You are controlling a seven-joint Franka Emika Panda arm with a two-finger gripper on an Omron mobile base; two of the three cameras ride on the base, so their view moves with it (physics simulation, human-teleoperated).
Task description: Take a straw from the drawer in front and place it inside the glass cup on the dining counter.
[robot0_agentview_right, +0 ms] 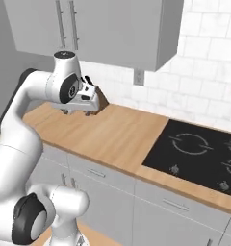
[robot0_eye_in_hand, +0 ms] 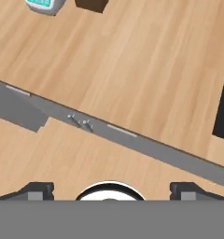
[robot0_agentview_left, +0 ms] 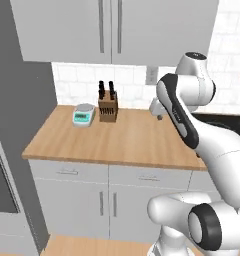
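Tool spread wide and empty, hovering above the wood desk and looking down, closed drawer lies below and nearer the base under the desk edge, straw presumably inside, unseen.

The arm is bent high, gripper pointing down, jaws wide apart.

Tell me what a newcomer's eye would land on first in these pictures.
The big white arm dominates, folded over a light wood counter with its open gripper facing down at the wood. At the counter's back left stand a knife block and a small kitchen scale; a black cooktop lies to the right, the drawers below shut.
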